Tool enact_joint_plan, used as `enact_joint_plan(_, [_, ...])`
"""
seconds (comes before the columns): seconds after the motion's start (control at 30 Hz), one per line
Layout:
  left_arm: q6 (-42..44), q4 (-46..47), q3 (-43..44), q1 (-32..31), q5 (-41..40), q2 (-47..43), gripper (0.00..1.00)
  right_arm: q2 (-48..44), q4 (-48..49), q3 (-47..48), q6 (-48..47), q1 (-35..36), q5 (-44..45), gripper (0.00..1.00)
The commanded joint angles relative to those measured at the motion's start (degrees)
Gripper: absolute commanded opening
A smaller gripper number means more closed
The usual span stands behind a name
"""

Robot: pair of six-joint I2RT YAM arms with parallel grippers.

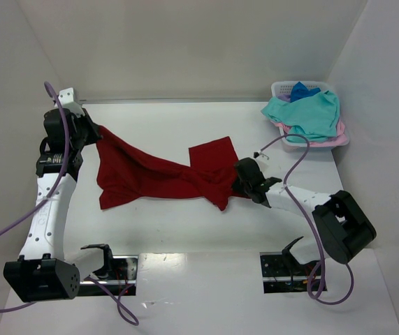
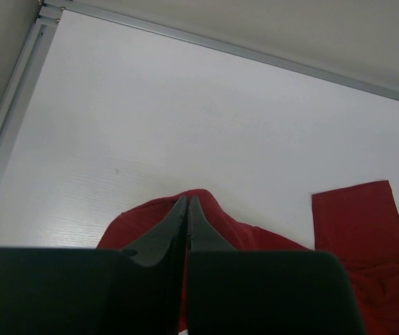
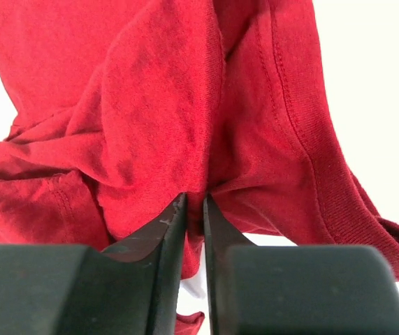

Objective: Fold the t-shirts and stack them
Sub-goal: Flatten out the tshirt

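The dark red t-shirt [image 1: 161, 174] lies stretched and bunched across the middle of the table, one flat part [image 1: 212, 157] sticking up at the right. My left gripper [image 1: 93, 131] is shut on its far-left corner; in the left wrist view the cloth [image 2: 255, 234] bulges round the closed gripper [image 2: 187, 202]. My right gripper [image 1: 240, 180] is shut on the shirt's right end; in the right wrist view a fold of red cloth [image 3: 150, 105] is pinched between its fingertips [image 3: 193, 202]. The teal t-shirt [image 1: 305, 115], a pink one [image 1: 339, 132] and a blue one [image 1: 301, 91] lie in the basket.
The pale slotted laundry basket [image 1: 281, 88] stands at the table's far right corner against the right wall. White walls close in the table at the back and on both sides. The two arm bases sit at the near edge.
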Motion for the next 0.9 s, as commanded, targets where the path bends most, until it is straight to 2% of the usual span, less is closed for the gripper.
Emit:
enact_joint_plan(0.0, [-0.3, 2.9, -0.1, 0.4, 1.3, -0.2, 0.00, 0.5, 1.4, 2.9, 0.1, -0.3, 3.3, 0.19])
enact_joint_plan(0.17, [-0.3, 2.9, -0.1, 0.4, 1.3, -0.2, 0.00, 0.0, 0.9, 4.1, -0.5, -0.3, 4.5, 0.05])
enact_joint_plan(0.4, [-0.3, 2.9, -0.1, 0.4, 1.9, -0.2, 0.00, -4.3, -2.0, 5.3, -1.6, -0.3, 5.3, 0.02])
enact_joint_plan(0.43, [-0.3, 2.9, -0.1, 0.4, 2.4, -0.2, 0.00, -4.9, -2.0, 4.8, -1.6, -0.3, 6.1, 0.10])
enact_joint_plan(0.67, [-0.3, 2.9, -0.1, 0.4, 2.9, 0.4, 0.00, -2.7, -0.3, 3.4, -3.3, -2.3, 3.9, 0.28])
enact_joint_plan(0.83, [-0.3, 2.9, -0.1, 0.4, 2.9, 0.4, 0.00, -0.2, 1.3, 3.4, -3.3, -2.3, 2.7, 0.28])
enact_joint_plan(0.87, [-0.3, 2.9, 0.4, 0.4, 2.9, 0.4, 0.00, 0.5, 2.0, 3.4, -3.8, -2.3, 2.7, 0.33])
